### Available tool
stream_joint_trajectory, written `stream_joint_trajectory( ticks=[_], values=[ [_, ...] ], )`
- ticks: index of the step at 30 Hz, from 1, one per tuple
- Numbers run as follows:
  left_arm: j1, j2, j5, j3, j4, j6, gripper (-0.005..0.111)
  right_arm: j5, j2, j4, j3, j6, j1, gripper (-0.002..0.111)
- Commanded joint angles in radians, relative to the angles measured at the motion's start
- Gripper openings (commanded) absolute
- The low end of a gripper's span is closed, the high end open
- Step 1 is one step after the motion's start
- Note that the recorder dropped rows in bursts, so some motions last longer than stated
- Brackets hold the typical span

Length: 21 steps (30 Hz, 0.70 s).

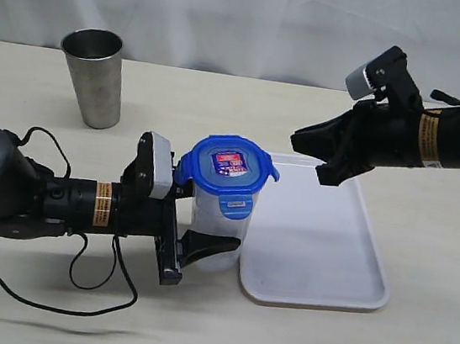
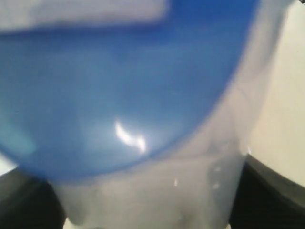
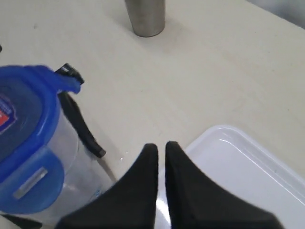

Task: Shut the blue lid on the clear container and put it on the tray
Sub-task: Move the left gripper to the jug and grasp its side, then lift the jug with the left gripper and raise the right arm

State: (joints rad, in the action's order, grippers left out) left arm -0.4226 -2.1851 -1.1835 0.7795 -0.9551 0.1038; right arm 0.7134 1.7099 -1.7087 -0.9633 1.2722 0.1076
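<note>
- Jaws of left gripper (image 1: 227,223) flank tall clear plastic container (image 1: 207,216) standing beside flat white tray (image 1: 323,235); grip unclear.
- Right gripper (image 1: 298,137): jaws closed, empty.
- Blue plastic lid (image 1: 250,179) on top; red-and-blue sticker (image 1: 231,164) unreadable.
- Beige table (image 1: 276,339), white curtain (image 1: 276,17).

R fingers (image 3: 143,183) together over tray (image 3: 225,131) edge; blue lid (image 3: 28,114) on clear container (image 3: 71,164).

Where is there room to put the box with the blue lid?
The tray is bare all over; the right gripper hovers by one corner. It is crowded where the left gripper flanks the clear container.
</note>
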Motion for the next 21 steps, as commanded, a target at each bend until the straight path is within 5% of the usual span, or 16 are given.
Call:
stream_joint_trajectory(
  ticks=[1,6,14,21],
  values=[
    [-0.003,-0.004,0.021,0.003,0.005,0.009,0.040,-0.081,-0.051,-0.005,-0.027,0.169,-0.001,0.019],
    [0.004,-0.004,0.051,0.003,0.011,0.054,0.001,-0.114,-0.132,-0.036,-0.037,0.419,-0.001,0.048],
    [0.128,-0.002,0.008,0.003,0.040,0.054,0.000,-0.008,-0.258,-0.036,-0.099,0.563,0.003,0.053],
    [0.189,-0.002,-0.001,0.003,0.055,0.054,0.000,-1.091,-0.173,-0.036,-0.259,0.493,0.305,0.052]
  ],
)
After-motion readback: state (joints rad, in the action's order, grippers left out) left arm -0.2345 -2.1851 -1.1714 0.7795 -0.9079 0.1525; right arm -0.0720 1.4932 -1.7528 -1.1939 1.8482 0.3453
